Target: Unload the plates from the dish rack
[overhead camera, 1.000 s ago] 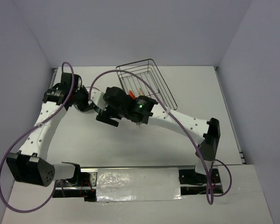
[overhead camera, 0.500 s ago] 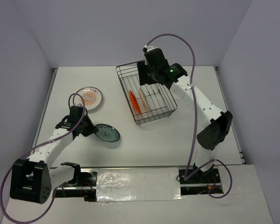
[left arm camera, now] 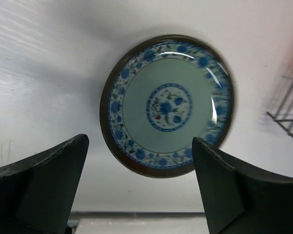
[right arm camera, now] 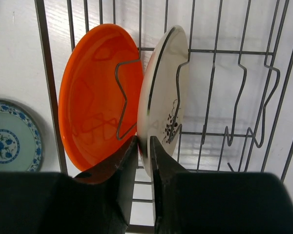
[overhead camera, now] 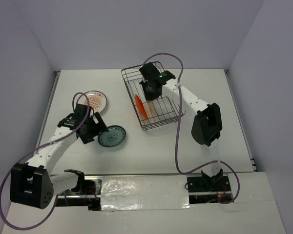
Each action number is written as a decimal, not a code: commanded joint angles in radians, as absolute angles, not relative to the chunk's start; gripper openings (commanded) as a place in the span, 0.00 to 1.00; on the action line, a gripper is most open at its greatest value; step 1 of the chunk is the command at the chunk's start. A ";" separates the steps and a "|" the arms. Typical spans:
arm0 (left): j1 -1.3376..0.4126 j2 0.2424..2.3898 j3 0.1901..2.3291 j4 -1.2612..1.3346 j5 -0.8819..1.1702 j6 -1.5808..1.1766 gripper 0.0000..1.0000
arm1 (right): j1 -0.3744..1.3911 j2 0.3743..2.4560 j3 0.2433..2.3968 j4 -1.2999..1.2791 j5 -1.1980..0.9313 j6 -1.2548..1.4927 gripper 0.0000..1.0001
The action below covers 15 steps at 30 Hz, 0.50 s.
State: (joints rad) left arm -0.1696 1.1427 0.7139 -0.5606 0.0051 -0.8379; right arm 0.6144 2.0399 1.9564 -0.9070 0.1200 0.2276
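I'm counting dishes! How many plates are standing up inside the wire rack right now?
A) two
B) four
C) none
A: an orange plate and a white plate stand on edge side by side in the dish rack. The blue plate and the patterned plate lie flat on the table.
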 commanded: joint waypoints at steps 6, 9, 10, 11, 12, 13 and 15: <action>-0.178 1.084 1.203 -0.873 -0.112 -0.724 1.00 | 0.606 1.999 1.953 -0.867 0.152 0.204 0.19; -0.176 1.132 1.335 -0.916 -0.087 -0.706 0.99 | 0.603 1.980 1.971 -0.867 0.137 0.193 0.00; -0.176 1.158 1.365 -0.923 -0.062 -0.701 1.00 | 0.604 1.974 1.983 -0.883 0.133 0.193 0.00; -0.176 1.166 1.409 -0.919 -0.042 -0.700 1.00 | 0.604 1.958 1.996 -0.893 0.138 0.193 0.00; -0.176 1.175 1.429 -0.916 -0.019 -0.701 1.00 | 0.606 1.947 2.031 -0.908 0.141 0.190 0.00; -0.176 1.184 1.449 -0.891 0.006 -0.696 0.99 | 0.604 1.934 2.052 -0.940 0.150 0.189 0.00; -0.178 1.212 1.502 -0.868 0.093 -0.707 0.99 | 0.604 1.890 2.119 -0.977 0.182 0.169 0.00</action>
State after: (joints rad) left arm -0.1745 1.1774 1.4441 -0.8623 -0.0147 -0.7296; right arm 0.6128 2.0296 1.9957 -0.9360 0.0994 0.2115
